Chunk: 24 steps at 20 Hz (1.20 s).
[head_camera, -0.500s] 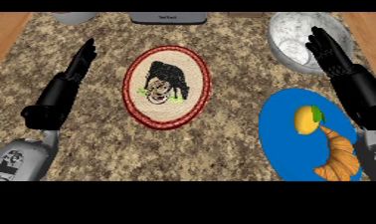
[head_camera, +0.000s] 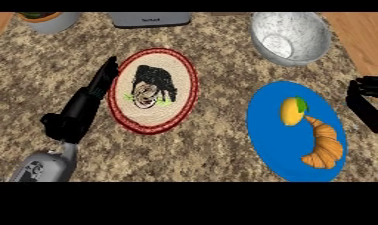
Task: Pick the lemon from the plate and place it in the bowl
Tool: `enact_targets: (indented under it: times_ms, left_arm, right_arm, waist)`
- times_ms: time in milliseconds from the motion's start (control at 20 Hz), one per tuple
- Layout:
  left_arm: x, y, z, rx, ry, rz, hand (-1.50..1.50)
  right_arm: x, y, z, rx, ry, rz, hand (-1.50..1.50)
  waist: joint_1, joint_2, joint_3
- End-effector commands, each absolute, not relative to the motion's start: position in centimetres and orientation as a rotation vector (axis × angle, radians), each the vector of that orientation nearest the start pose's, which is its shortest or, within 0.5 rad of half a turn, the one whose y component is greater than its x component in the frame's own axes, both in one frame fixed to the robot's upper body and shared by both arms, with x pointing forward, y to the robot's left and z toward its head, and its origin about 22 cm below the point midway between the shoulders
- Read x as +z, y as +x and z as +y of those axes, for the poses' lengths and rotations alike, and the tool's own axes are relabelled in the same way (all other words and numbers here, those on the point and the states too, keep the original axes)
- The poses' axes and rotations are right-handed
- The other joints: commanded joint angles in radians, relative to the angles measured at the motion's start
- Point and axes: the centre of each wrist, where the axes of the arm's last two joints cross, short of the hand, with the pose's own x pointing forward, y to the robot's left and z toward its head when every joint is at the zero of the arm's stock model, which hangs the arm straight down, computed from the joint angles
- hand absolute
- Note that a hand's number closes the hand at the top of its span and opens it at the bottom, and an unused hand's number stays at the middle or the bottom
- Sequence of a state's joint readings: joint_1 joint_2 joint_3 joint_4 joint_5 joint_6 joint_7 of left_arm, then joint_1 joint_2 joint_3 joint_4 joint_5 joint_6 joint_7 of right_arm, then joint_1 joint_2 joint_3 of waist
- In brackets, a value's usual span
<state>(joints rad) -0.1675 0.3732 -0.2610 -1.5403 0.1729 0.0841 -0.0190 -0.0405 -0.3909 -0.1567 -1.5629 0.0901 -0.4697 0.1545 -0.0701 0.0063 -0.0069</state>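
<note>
A yellow lemon (head_camera: pixel 292 111) with a green leaf lies on the upper part of the blue plate (head_camera: pixel 269 134), next to a croissant (head_camera: pixel 323 149). The grey marbled bowl (head_camera: pixel 289 36) stands beyond the plate at the back right and holds nothing. My right hand (head_camera: pixel 362 103) shows at the view's right edge, beside the plate and a little right of the lemon, partly cut off and touching neither. My left hand (head_camera: pixel 90 98) lies open with straight fingers along the left side of a round red-rimmed mat (head_camera: pixel 153 90).
The mat bears a dark animal picture and sits at the counter's middle. A grey pot (head_camera: pixel 49 20) stands at the back left and a grey appliance (head_camera: pixel 150 18) at the back centre. Wooden surface (head_camera: pixel 359 29) borders the stone counter on the right.
My right hand has moved from beside the bowl back and to the right, down to the plate's right side. The left hand has moved right, up to the mat's left edge.
</note>
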Motion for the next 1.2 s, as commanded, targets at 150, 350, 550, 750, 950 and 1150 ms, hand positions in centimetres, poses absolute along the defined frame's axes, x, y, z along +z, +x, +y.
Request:
enact_targets:
  times_ms: [150,350,550,750,950,1150]
  left_arm:
    - [2.6,25.0,22.0,-0.373,-0.161,-1.582,0.00]
    - [3.4,26.8,21.5,-0.368,-0.172,-1.591,0.00]
    - [3.9,26.7,21.0,-0.388,-0.169,-1.601,0.00]
    - [4.1,26.8,20.4,-0.377,-0.180,-1.598,0.00]
    - [2.7,25.6,19.4,-0.399,-0.173,-1.574,0.00]
    - [3.3,25.6,19.7,-0.396,-0.182,-1.574,0.00]
  right_arm:
    - [0.2,22.3,-31.1,-0.353,-1.166,-1.327,-1.50]
    - [1.8,24.5,-32.0,-0.129,-1.215,-1.154,-1.50]
    - [4.0,24.8,-33.3,0.061,-1.218,-0.887,-1.50]
    - [5.7,25.8,-32.3,0.252,-1.029,-0.636,-1.50]
    - [9.9,28.3,-30.6,0.317,-0.837,-0.520,-1.50]
    - [12.5,30.0,-29.2,0.326,-0.740,-0.424,-1.50]
  waist:
    - [0.072,-0.007,0.004]
    - [0.077,-0.002,0.002]
    - [0.077,-0.003,-0.001]
    - [0.080,-0.006,-0.001]
    - [0.095,-0.009,0.000]
    - [0.091,-0.009,0.003]
